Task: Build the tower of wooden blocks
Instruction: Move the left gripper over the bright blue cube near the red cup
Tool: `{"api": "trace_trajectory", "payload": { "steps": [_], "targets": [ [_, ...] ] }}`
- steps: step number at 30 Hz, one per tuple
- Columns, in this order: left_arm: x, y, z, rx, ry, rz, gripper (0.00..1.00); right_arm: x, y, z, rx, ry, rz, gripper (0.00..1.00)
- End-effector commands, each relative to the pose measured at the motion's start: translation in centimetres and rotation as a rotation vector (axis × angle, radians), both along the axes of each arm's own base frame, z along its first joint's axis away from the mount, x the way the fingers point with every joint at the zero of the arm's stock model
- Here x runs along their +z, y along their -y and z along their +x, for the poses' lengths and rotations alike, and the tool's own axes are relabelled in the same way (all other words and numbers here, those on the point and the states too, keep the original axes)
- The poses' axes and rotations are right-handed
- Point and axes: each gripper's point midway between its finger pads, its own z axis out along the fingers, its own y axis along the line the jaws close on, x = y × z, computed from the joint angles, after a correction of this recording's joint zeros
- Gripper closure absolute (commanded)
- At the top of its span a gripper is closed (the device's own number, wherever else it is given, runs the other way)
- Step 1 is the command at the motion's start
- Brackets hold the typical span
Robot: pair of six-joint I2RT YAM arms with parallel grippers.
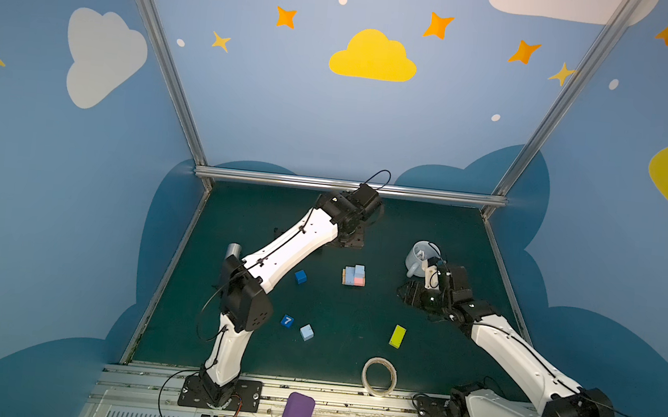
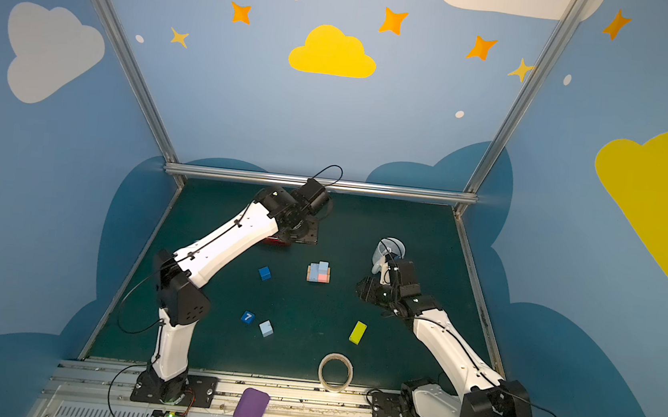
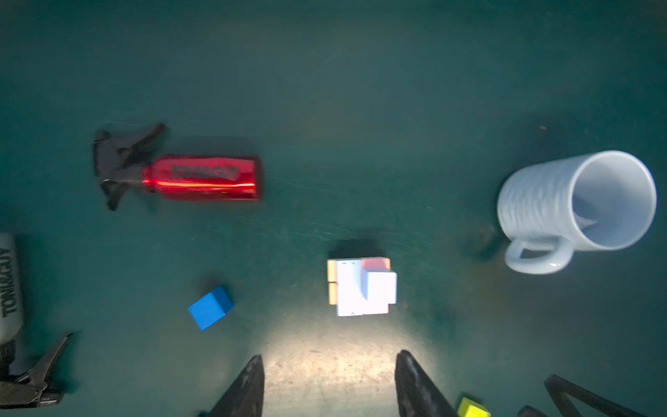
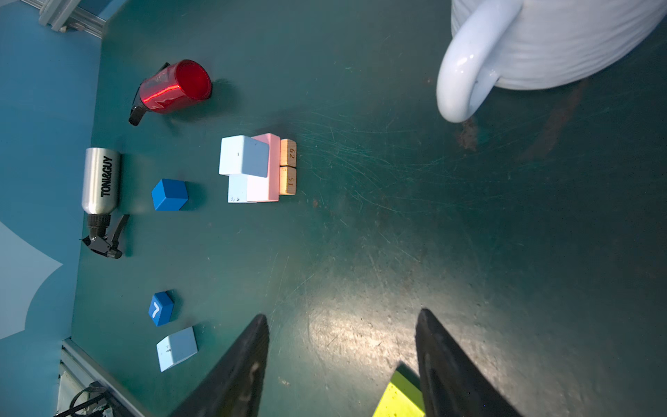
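Note:
The wood block tower [image 1: 354, 276] [image 2: 318, 273] stands mid-mat: orange pieces at the bottom, pink and light-blue flats on them, a light-blue cube [image 4: 243, 155] on top. A dark blue cube [image 1: 300, 276] [image 3: 211, 307] lies to its left. Nearer the front lie the "7" cube [image 1: 287, 321] [image 4: 160, 308], a light-blue cube [image 1: 306, 332] [image 4: 177, 348] and a yellow-green block [image 1: 397, 336] [image 4: 400, 397]. My left gripper [image 3: 329, 361] hangs open and empty, high above the mat behind the tower. My right gripper [image 4: 341, 317] [image 1: 409, 294] is open and empty, right of the tower.
A red bottle [image 3: 205, 178] [image 4: 173, 86] lies behind the tower under the left arm. A silver bottle [image 1: 233, 250] [image 4: 101, 180] lies at the left. A pale mug [image 1: 419, 257] [image 3: 577, 205] lies beside the right wrist. A tape roll [image 1: 379, 376] rests at the front edge.

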Motion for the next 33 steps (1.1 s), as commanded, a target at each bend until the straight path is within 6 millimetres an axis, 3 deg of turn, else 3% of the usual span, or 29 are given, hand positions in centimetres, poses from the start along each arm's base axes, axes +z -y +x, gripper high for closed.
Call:
{"api": "trace_trajectory", "payload": {
  "steps": [1,9,16,24,25,33],
  "targets": [
    [-1.2,-3.6,0.0,0.094,-0.007,0.003,0.42,0.3,0.2,0.0,-0.007,0.002,0.004,0.37],
    [-7.5,-9.0,-2.6,0.265,-0.12,-0.048,0.4,-0.3,0.2,0.1,-0.011,-0.02,-0.007,0.37],
    [-12.6,-10.6,-3.8,0.325,-0.221,-0.035,0.39,-0.7,0.3,-0.1,-0.011,-0.038,-0.018,0.37],
    [-14.4,-10.5,-3.0,0.329,-0.246,-0.045,0.37,-1.1,0.8,-0.5,-0.022,-0.058,-0.04,0.37],
    [-14.5,-10.3,-2.8,0.328,-0.246,-0.051,0.36,0.0,0.5,0.0,-0.021,-0.034,-0.031,0.37],
    [-15.2,-10.0,-2.5,0.325,-0.259,-0.058,0.36,0.3,0.5,0.1,-0.019,-0.032,-0.028,0.37]
  ]
}}
